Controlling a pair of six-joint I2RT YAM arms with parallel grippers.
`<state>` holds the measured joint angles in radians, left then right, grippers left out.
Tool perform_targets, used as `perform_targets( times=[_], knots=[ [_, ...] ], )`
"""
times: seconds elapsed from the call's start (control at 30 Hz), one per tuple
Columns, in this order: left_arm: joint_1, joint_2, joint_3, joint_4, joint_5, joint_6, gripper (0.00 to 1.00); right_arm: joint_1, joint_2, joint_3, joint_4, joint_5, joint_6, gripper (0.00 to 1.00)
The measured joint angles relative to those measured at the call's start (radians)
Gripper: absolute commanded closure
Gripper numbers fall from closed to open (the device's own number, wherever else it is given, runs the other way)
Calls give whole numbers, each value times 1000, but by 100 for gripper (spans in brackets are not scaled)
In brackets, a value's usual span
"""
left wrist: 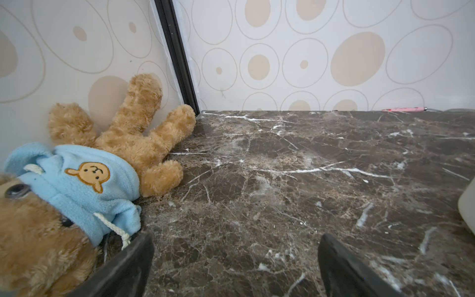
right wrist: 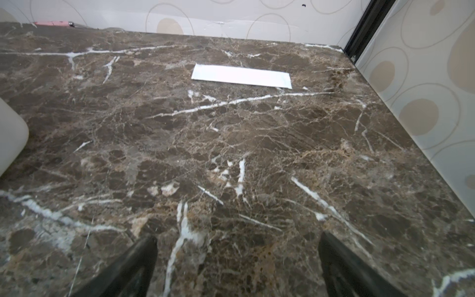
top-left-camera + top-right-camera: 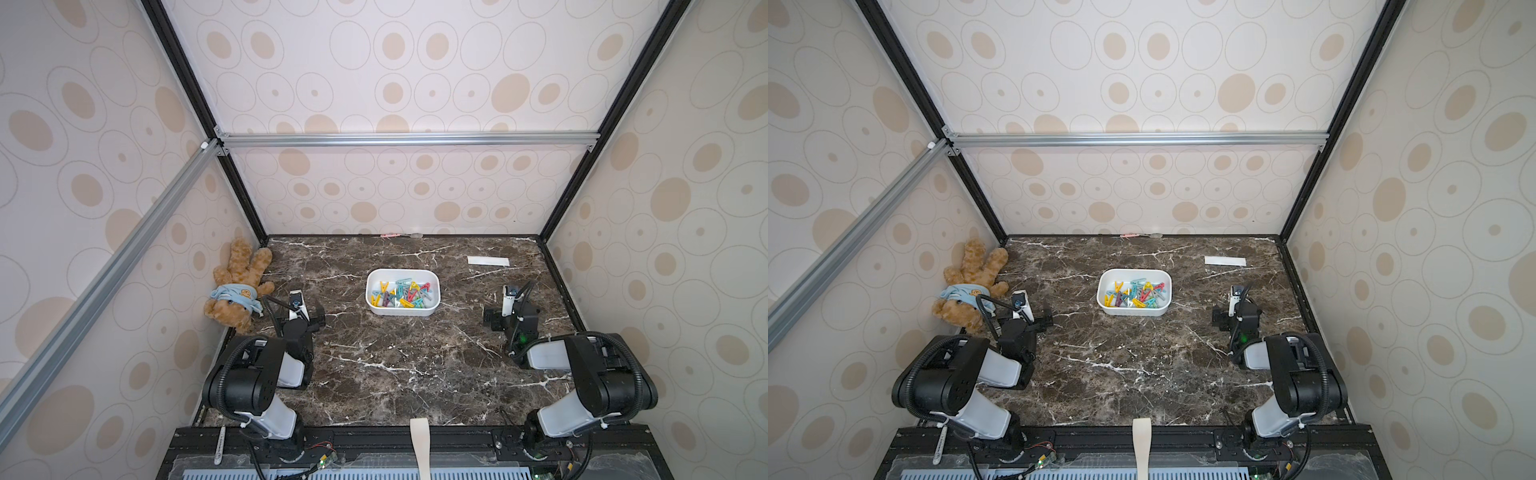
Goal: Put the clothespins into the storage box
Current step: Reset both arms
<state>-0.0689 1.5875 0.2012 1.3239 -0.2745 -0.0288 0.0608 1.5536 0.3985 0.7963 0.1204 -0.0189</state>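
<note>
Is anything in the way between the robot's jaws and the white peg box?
Nothing visible. Only bare table separates the left gripper and right gripper from the storage box; the teddy bear lies aside.

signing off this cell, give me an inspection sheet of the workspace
surface: dark brown marbled tabletop, no loose pegs seen
job's things: multicoloured plastic clothespins piled inside the shallow white plastic storage box
clutter: brown plush teddy bear in blue hoodie by left wall; flat white paper strip; small pink object at back edge
tools: left tool and right tool open, empty, apart from the box
cables: black ribbed cables looped on both arms
surroundings: cream oval-patterned walls, silver aluminium frame bar
</note>
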Motion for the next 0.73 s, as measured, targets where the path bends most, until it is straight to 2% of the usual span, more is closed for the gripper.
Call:
perform_targets(
  times=[0.73],
  knots=[
    [1,0,1,26,26,-1,0,-5,-2,18,-11,-16,3,0]
  ],
)
